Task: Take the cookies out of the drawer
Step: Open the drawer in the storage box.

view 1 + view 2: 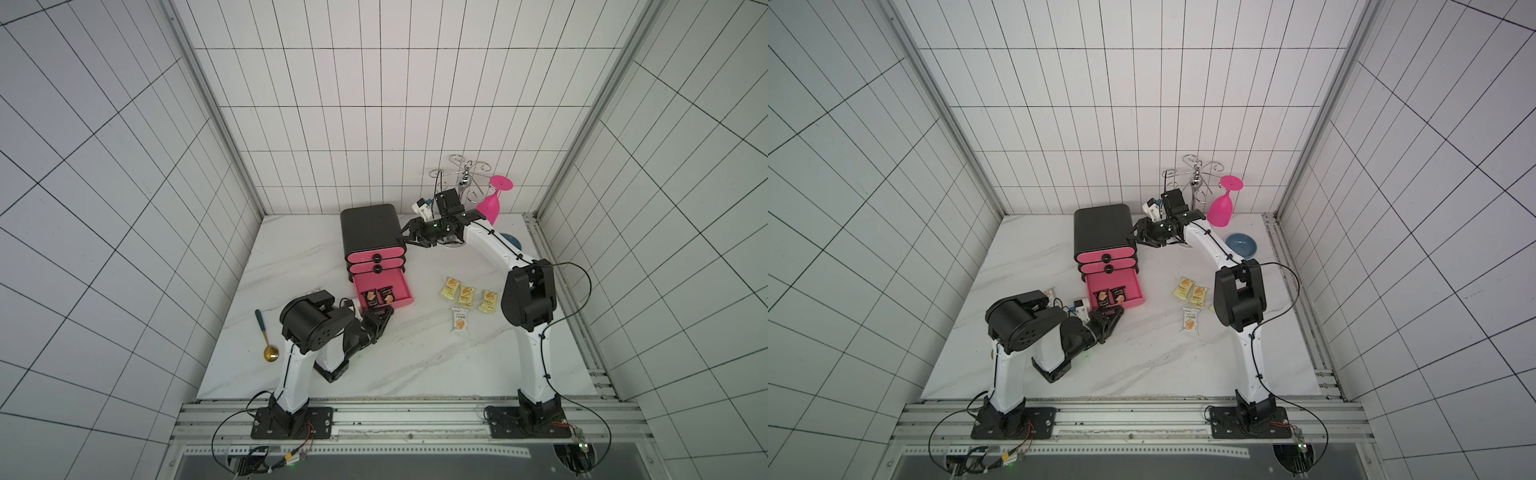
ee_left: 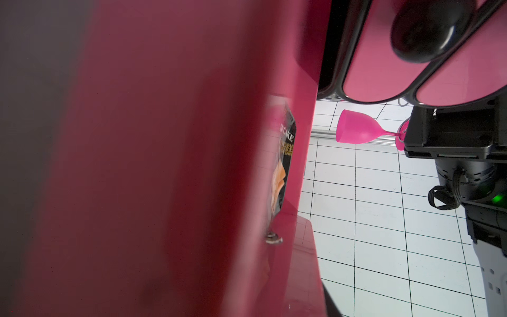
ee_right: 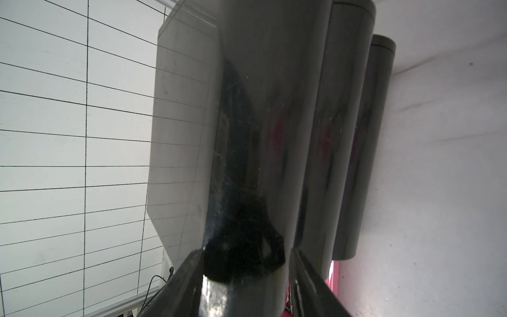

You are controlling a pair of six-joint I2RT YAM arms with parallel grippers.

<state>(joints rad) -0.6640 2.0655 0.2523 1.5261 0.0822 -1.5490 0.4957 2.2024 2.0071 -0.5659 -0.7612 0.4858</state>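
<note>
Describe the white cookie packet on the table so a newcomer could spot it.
Start at the black cabinet with pink drawers, then look right across the marble to the loose cookie packets. Three yellow packets lie in a row; the white packet lies alone, nearer the arm bases.

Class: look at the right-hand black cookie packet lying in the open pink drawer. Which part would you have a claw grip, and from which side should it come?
Probably from above. The black packet lies flat on the floor of the open drawer, whose walls block a sideways approach. Pinch across its narrow width near one crimped end; the neighbouring packet lies close beside it, so the end nearest the drawer front looks easiest.
</note>
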